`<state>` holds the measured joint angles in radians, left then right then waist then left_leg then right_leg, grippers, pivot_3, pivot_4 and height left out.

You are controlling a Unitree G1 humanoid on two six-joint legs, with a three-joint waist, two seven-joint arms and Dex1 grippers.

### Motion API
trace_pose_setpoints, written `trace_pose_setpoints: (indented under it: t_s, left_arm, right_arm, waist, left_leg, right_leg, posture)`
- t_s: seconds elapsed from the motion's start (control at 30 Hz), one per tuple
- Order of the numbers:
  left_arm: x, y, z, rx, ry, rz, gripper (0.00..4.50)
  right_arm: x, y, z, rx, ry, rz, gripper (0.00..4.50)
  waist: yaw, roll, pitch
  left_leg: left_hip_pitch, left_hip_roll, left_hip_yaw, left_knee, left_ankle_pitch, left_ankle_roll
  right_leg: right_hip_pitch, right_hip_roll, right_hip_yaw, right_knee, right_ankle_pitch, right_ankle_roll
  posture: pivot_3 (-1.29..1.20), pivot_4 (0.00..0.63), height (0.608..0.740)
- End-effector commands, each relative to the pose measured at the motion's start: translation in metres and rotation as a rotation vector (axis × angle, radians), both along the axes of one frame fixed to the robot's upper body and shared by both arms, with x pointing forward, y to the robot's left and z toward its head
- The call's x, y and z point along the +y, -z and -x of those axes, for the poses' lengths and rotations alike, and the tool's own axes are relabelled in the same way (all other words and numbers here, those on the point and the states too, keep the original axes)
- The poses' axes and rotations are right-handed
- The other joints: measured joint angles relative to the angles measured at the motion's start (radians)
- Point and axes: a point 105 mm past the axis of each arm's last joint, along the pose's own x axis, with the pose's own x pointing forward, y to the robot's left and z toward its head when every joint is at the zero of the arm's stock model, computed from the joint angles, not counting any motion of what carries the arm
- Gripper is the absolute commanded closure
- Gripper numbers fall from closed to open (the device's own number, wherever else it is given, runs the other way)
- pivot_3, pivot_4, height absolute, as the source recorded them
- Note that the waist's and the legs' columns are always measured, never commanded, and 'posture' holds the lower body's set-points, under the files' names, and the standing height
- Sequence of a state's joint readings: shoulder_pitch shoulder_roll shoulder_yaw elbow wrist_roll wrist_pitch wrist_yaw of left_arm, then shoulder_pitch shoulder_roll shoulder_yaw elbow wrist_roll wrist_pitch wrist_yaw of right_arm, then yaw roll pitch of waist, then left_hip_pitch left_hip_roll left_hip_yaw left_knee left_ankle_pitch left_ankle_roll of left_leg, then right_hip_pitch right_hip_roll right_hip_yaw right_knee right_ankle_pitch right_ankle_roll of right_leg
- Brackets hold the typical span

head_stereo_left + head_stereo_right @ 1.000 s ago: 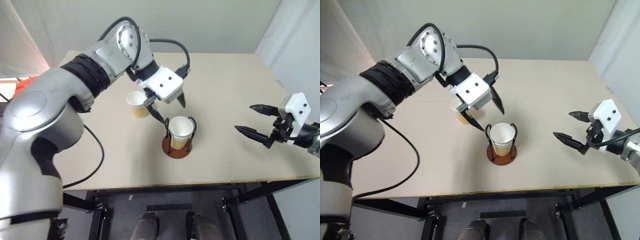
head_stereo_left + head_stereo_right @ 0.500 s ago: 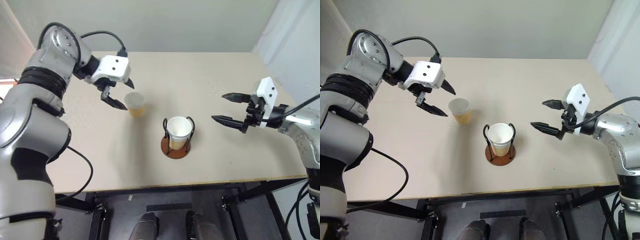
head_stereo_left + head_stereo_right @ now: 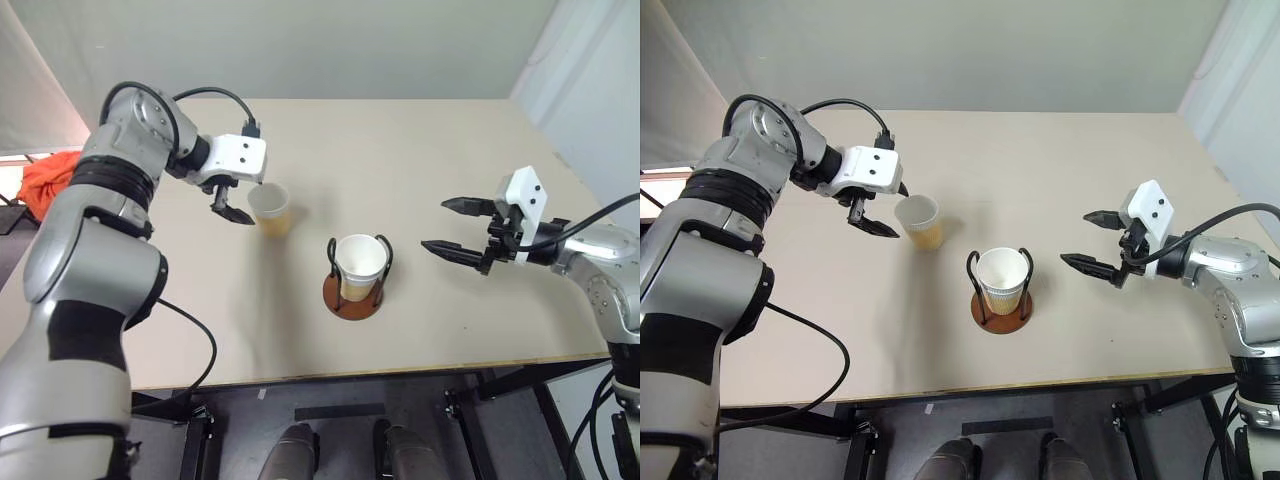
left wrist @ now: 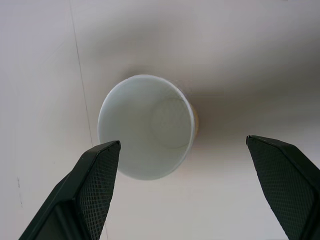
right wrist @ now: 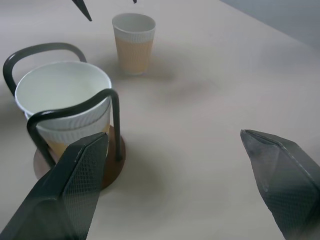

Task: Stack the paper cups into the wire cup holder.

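Observation:
One paper cup stands upright and loose on the table, tan wall and white inside. My left gripper hangs open just left of it and slightly above, fingers pointing down toward it; in the left wrist view the cup lies between the spread fingers, untouched. The wire cup holder sits at mid-table with a paper cup inside and a second rim showing beneath it. To the holder's right, my right gripper is open and empty, pointing at it from a short distance.
The beige table has its front edge close to the holder and its right edge near my right arm. An orange cloth lies beyond the table's left side. A black cable loops over my left wrist.
My left gripper has swung from above the holder leftward to the loose cup and rolled over, staying open. My right gripper came in from the table's right edge toward the holder.

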<state>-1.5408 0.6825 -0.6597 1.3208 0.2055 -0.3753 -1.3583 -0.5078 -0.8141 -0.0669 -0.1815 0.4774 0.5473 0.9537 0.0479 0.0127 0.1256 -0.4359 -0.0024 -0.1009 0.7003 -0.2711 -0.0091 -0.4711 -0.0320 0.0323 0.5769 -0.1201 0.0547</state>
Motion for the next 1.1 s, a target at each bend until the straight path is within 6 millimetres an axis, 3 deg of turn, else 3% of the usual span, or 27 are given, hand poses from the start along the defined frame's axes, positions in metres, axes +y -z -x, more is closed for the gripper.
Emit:
trace_pose_setpoints:
  t_s: [0.03,0.13,0.23,0.6,0.8,0.93,1.1]
  left_arm:
    - [-0.003,0.004,-0.009,-0.067,-0.020,-0.005,0.07]
    - [-0.003,0.011,-0.012,-0.085,-0.022,-0.033,0.07]
    - [-0.003,0.014,-0.014,-0.092,-0.038,-0.032,0.65]
    - [-0.001,0.021,-0.014,-0.094,-0.028,-0.041,4.47]
    - [-0.011,-0.002,-0.003,-0.055,0.065,-0.004,4.47]
    - [-0.043,-0.048,0.017,-0.043,0.264,0.089,4.47]
    - [-0.080,-0.090,0.040,-0.145,0.480,0.108,4.47]
  right_arm:
    - [-0.002,-0.016,0.005,-0.063,0.016,-0.008,0.00]
    - [-0.003,-0.014,0.007,-0.060,0.027,-0.006,0.00]
    - [-0.004,-0.013,0.010,-0.057,0.035,-0.007,0.00]
    - [0.004,-0.006,0.020,-0.028,0.025,-0.018,0.00]
    - [0.000,-0.010,0.015,-0.043,0.024,-0.010,0.00]
    - [-0.006,-0.011,0.015,-0.034,0.014,0.009,0.00]
    - [-0.002,0.007,0.022,0.025,-0.046,0.071,0.00]
  waist:
    - [-0.001,0.000,0.000]
    - [-0.003,0.000,0.000]
    - [-0.003,0.000,0.000]
    - [-0.006,0.000,0.000]
    - [-0.007,-0.001,0.000]
    - [-0.001,-0.001,0.000]
    - [0.001,0.000,-0.001]
  left_leg:
    - [0.000,0.000,0.000,0.001,0.001,0.000]
    - [0.000,-0.001,0.001,0.001,0.002,0.002]
    - [0.000,-0.003,0.002,0.001,0.003,0.003]
    - [0.001,-0.004,0.001,0.001,0.005,0.003]
    - [0.001,-0.005,0.001,0.002,0.005,0.004]
    - [-0.001,-0.006,0.001,0.001,0.005,0.004]
    - [-0.001,-0.005,0.001,0.000,0.003,0.007]
  right_leg:
    - [0.000,0.000,0.000,0.000,0.000,0.000]
    - [0.000,-0.003,0.000,0.002,0.001,0.001]
    - [0.000,-0.004,0.000,0.003,0.002,0.001]
    - [0.000,-0.007,0.000,0.004,0.002,0.001]
    - [0.000,-0.008,0.000,0.005,0.002,0.002]
    - [0.000,-0.007,-0.001,0.005,0.002,0.001]
    - [0.001,-0.008,0.000,0.002,0.001,0.002]
  posture:
    - [0.00,0.150,0.740]
    - [0.00,0.150,0.740]
    - [0.00,0.150,0.740]
    - [0.00,0.150,0.740]
    - [0.00,0.150,0.740]
    - [0.00,0.150,0.740]
    - [0.00,0.150,0.740]
